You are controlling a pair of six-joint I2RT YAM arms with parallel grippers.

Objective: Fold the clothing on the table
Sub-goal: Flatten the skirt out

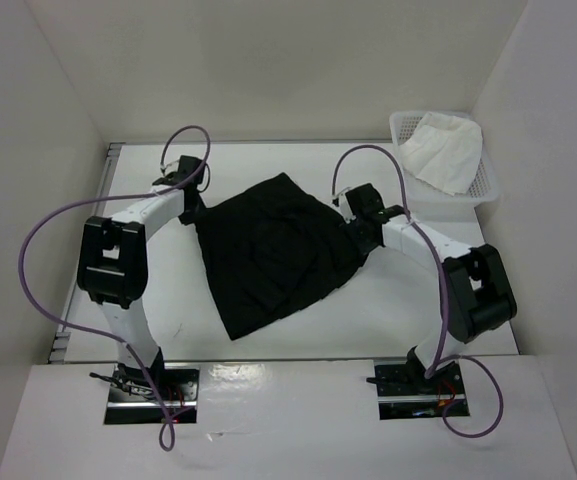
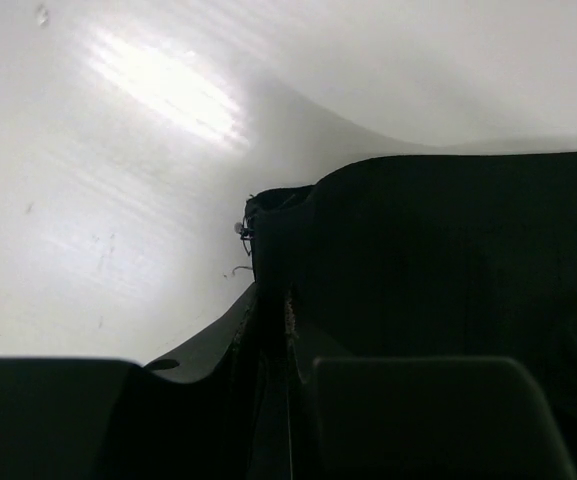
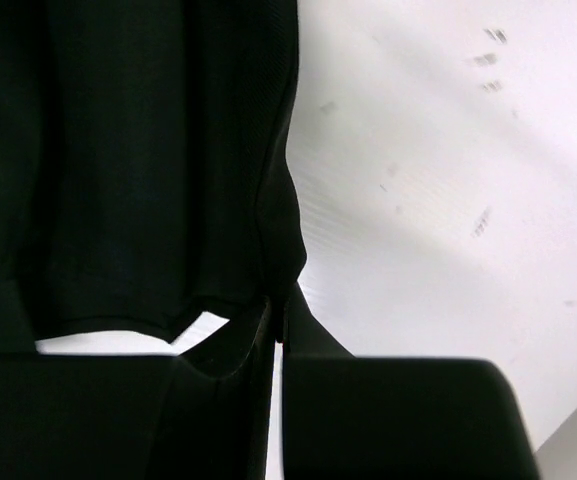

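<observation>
Grasp step: left gripper (image 1: 192, 198) and right gripper (image 1: 354, 226) each clamp a skirt (image 1: 268, 255) edge between their fingertips; next likely needs 1 matched, level lift.

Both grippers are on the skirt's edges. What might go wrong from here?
The left gripper pinches only a thin bit of the skirt's edge, so it may slip when lifted. The right gripper likewise holds just the edge, so one side might drop. The fabric lies skewed and creased, so the fold may come out uneven.
</observation>
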